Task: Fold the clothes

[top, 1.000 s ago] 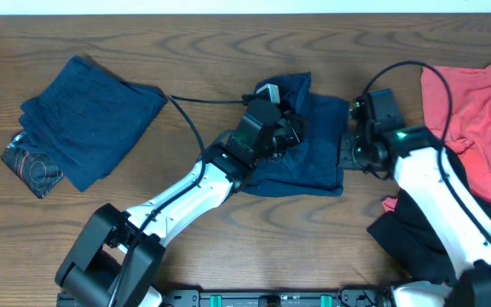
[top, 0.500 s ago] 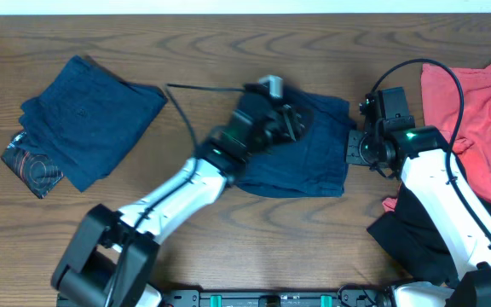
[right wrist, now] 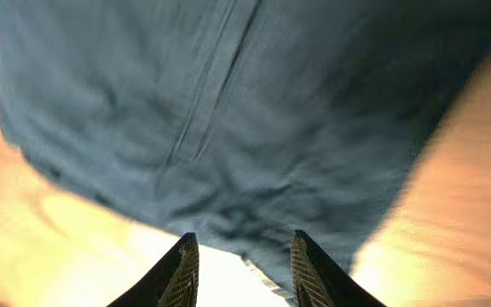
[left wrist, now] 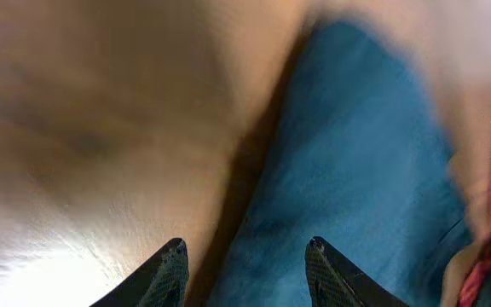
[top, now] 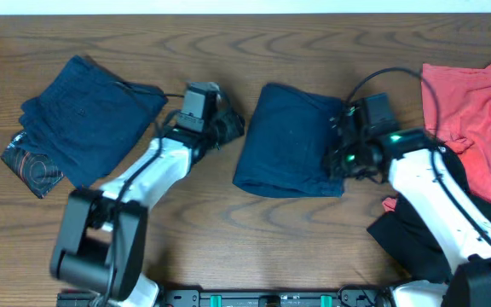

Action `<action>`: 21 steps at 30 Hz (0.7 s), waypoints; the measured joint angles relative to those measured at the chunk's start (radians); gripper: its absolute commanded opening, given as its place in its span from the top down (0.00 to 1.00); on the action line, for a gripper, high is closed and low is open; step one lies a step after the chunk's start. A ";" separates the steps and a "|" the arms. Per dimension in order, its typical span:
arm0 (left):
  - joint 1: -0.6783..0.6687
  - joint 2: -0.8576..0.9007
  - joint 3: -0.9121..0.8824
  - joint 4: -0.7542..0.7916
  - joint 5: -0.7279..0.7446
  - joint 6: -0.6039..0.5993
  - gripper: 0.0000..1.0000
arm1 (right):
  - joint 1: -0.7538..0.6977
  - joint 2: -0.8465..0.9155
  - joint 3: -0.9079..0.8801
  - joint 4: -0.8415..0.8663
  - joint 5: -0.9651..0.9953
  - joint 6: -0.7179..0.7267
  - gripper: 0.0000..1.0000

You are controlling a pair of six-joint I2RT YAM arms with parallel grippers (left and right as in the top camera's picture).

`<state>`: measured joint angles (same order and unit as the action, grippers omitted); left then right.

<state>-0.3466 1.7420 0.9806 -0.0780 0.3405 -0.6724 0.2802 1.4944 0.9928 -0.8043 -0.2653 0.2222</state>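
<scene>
Your left jaws: spread, empty, above the table (top: 228, 222), just left of the folded navy garment (top: 292, 141).
Your right jaws: spread at that garment's right edge, pinching nothing.
Navy pile (top: 88, 119): far left.
Coral-red T-shirt (top: 476, 111): far right, touching the black garment (top: 416, 230).

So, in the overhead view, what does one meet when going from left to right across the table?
folded navy garment on the left → left gripper → navy garment in the middle → right gripper, at that garment's right edge → coral-red T-shirt
</scene>
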 measured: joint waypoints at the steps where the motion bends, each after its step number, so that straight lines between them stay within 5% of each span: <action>1: -0.009 0.019 0.000 -0.008 0.013 0.000 0.54 | 0.016 0.012 -0.013 0.000 -0.013 0.000 0.64; 3: -0.033 0.056 0.000 -0.031 0.038 0.000 0.54 | 0.049 0.040 -0.041 0.004 -0.034 -0.003 0.63; 6: -0.069 0.093 0.000 -0.085 0.062 -0.001 0.81 | 0.085 0.087 -0.091 0.034 -0.051 -0.002 0.64; 9: -0.097 0.106 0.003 -0.175 0.100 0.008 0.92 | 0.089 0.132 -0.121 0.053 -0.045 0.015 0.67; 13: -0.122 0.106 0.020 -0.346 0.173 0.003 0.94 | 0.083 0.173 -0.130 0.070 0.012 0.071 0.65; 16: -0.138 0.106 0.027 -0.526 0.230 -0.022 0.93 | 0.059 0.172 -0.130 0.159 0.082 0.103 0.48; 21: -0.174 0.106 0.026 -0.689 0.290 -0.034 0.94 | -0.018 0.186 -0.109 0.372 0.208 0.112 0.48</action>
<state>-0.5205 1.8481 1.0065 -0.7670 0.6300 -0.7067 0.2619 1.6806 0.8833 -0.4320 -0.0570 0.3344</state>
